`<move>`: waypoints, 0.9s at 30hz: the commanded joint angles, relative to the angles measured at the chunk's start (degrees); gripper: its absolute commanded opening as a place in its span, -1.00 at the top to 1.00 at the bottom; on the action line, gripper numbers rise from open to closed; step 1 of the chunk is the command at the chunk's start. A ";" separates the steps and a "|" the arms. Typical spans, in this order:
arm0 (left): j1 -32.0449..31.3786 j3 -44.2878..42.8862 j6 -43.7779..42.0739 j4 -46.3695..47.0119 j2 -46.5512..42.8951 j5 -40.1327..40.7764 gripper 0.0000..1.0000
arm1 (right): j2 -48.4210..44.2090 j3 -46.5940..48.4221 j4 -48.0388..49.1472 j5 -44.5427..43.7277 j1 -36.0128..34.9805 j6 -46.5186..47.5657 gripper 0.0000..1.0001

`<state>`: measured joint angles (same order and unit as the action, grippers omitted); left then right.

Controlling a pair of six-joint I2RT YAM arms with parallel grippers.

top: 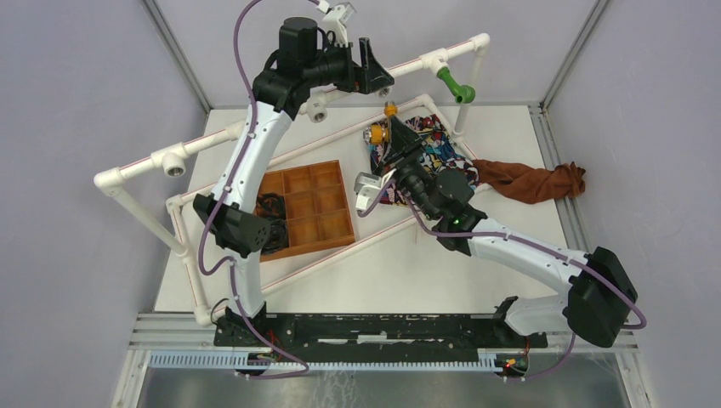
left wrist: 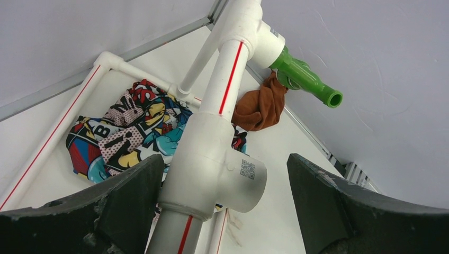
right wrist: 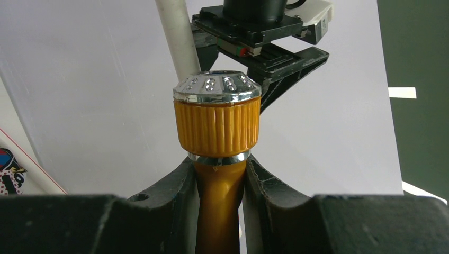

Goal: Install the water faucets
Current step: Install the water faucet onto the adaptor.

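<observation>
The orange-yellow faucet [right wrist: 218, 127] lies sideways between the right gripper's [right wrist: 221, 172] fingers, which are shut on its neck just behind the ribbed knob with a chrome cap. In the top view this gripper [top: 393, 129] holds the faucet [top: 378, 133] over the patterned cloth, below the raised pipe rail. The green faucet [top: 457, 87] is fixed in the far right T-fitting [top: 437, 61] of the rail; it also shows in the left wrist view [left wrist: 307, 79]. The left gripper [left wrist: 225, 180] is open astride another white T-fitting [left wrist: 212, 174] on the rail, with its left finger [left wrist: 122, 196] close against it.
A wooden compartment tray [top: 310, 208] lies by the left arm, with dark cable at its left end. A comic-print cloth [top: 438, 153] and a brown cloth [top: 531, 181] lie at the back right. The white pipe frame [top: 136, 167] crosses the table, with open T-fittings [top: 174, 161] on it.
</observation>
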<state>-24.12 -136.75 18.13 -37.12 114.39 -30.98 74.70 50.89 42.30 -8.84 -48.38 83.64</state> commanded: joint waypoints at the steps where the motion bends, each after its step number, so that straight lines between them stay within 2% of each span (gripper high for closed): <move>1: 0.12 -0.06 1.83 2.41 -1.53 -4.23 -0.84 | 0.61 3.88 -0.23 2.48 0.98 -1.84 1.00; 13: 0.09 2.62 3.95 5.40 -2.25 -7.42 -0.81 | 2.76 7.59 -4.96 6.84 4.11 -5.13 1.00; 27: 0.09 3.12 6.13 6.98 -2.47 -7.82 -0.81 | 5.96 8.90 -4.83 8.65 6.36 -5.99 1.00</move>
<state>-23.46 -133.75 21.65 -32.36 114.17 -35.09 80.73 56.75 34.83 -1.21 -42.39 78.65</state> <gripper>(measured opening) 0.903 0.352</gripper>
